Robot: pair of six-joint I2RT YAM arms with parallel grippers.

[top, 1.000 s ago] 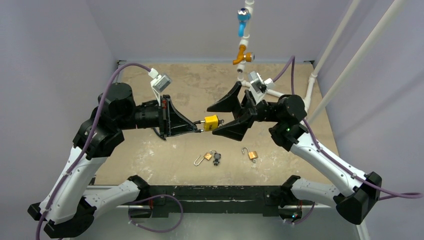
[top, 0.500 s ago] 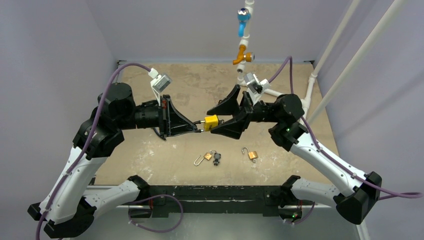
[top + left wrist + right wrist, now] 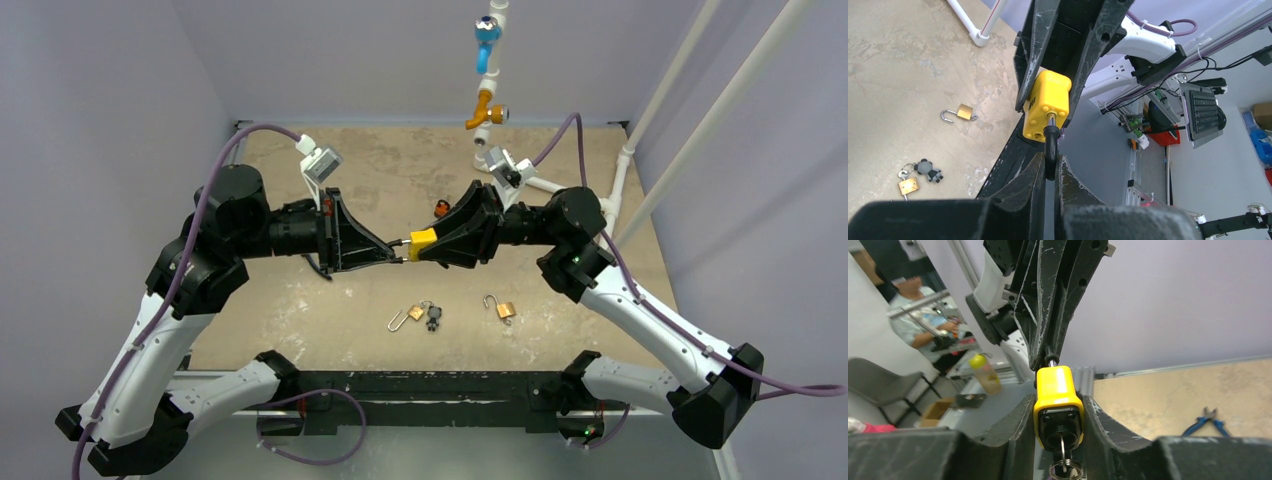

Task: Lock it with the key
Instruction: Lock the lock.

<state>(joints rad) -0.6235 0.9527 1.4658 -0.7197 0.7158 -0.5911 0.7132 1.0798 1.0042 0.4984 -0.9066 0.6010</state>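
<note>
Squeezing the yellow padlock by its body, the right gripper is clamped tight. The left gripper pinches the shackle at the padlock's opposite end.

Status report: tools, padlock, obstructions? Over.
Left tool shut on shackle. Right tool shut on yellow padlock body, key inserted. No obstruction seen; two brass padlocks lie on table below.

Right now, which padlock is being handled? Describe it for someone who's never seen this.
Look above the table's middle, where the arms meet. The yellow padlock is clamped between left gripper and right gripper. The brass padlocks lie on the table; only this one is yellow and airborne.
</note>
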